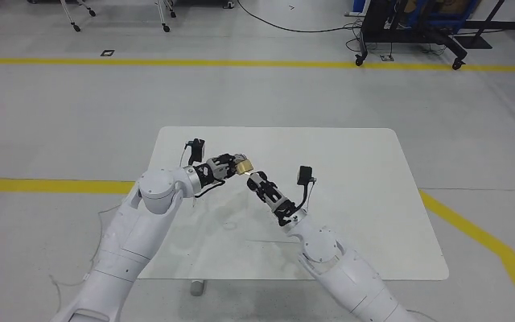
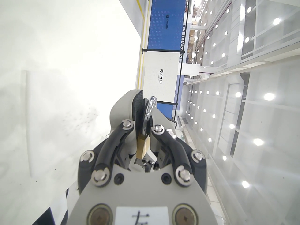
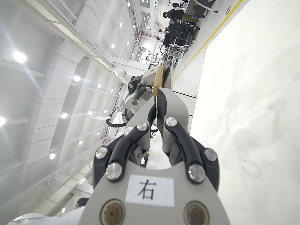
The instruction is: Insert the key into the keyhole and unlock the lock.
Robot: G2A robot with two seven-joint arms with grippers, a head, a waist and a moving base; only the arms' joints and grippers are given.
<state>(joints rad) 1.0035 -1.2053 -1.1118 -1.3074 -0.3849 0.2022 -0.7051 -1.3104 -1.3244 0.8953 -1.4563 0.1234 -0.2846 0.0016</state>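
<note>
My left gripper [image 1: 232, 167] is shut on a brass padlock [image 1: 244, 167] and holds it above the middle of the white table [image 1: 370, 209]. The left wrist view shows the padlock's brass body [image 2: 143, 145] and silver shackle [image 2: 149, 110] squeezed between the left gripper's [image 2: 148, 105] fingers. My right gripper [image 1: 256, 182] sits just in front of the lock, shut on a thin silver key [image 3: 155, 105]. The right gripper [image 3: 157, 98] points the key's tip against the end of the padlock [image 3: 157, 80]. Whether the tip sits inside the keyhole is hidden.
Bare tabletop [image 3: 253, 99] stretches to the right and front of both grippers. The table's far edge [image 1: 278, 128] runs just behind them. A dark wheeled cart [image 1: 410, 32] and a yellow floor line [image 1: 241, 62] lie well beyond the table.
</note>
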